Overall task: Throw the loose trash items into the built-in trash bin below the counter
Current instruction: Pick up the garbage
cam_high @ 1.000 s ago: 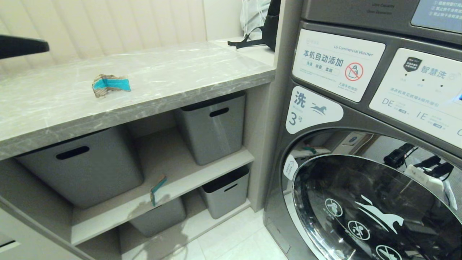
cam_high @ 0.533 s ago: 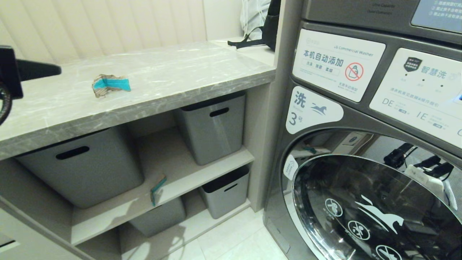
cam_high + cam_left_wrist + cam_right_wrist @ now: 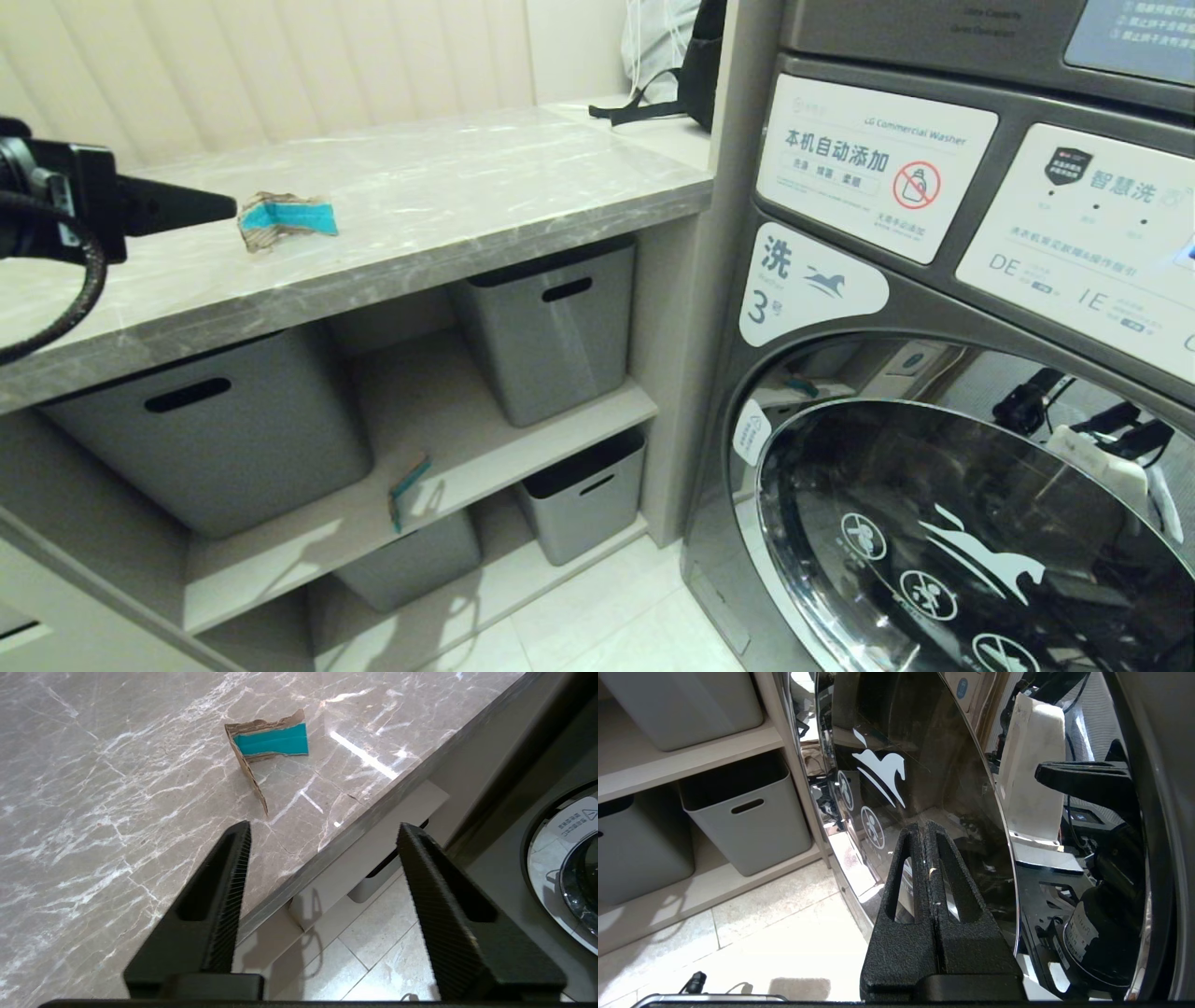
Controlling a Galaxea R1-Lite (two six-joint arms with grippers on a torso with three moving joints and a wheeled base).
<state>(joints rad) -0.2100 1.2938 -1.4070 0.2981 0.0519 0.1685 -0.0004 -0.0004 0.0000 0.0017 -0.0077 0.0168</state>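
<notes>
I have the left gripper [image 3: 322,835] over the worktop [image 3: 448,187], near its front edge, jaws spread apart with nothing between them, and the nearest cardboard scrap [image 3: 268,742] lies just ahead of the tips, out of contact. It sits folded, one flap standing up with the turquoise face showing, the other flat on the marble-look slab. A second scrap [image 3: 408,487] stands on edge at the front of the open shelf [image 3: 485,448] between the grey tubs [image 3: 551,327]; I see no third piece, and the bin flap itself is not in any view. The right gripper [image 3: 926,826] hangs low beside the washing machine door [image 3: 934,765], jaws pressed together, empty. My worry is the approach: the slab looks slick, and if one jaw touches the upright flap before the other, I expect the light scrap to skate away or fold flat rather than be caught. Flattened, it would offer the tips no edge to pinch. Coming in too steeply risks driving the tips into the stone. The scrap also lies toward the front edge, so a push from behind could send it over onto the floor [image 3: 597,607].
</notes>
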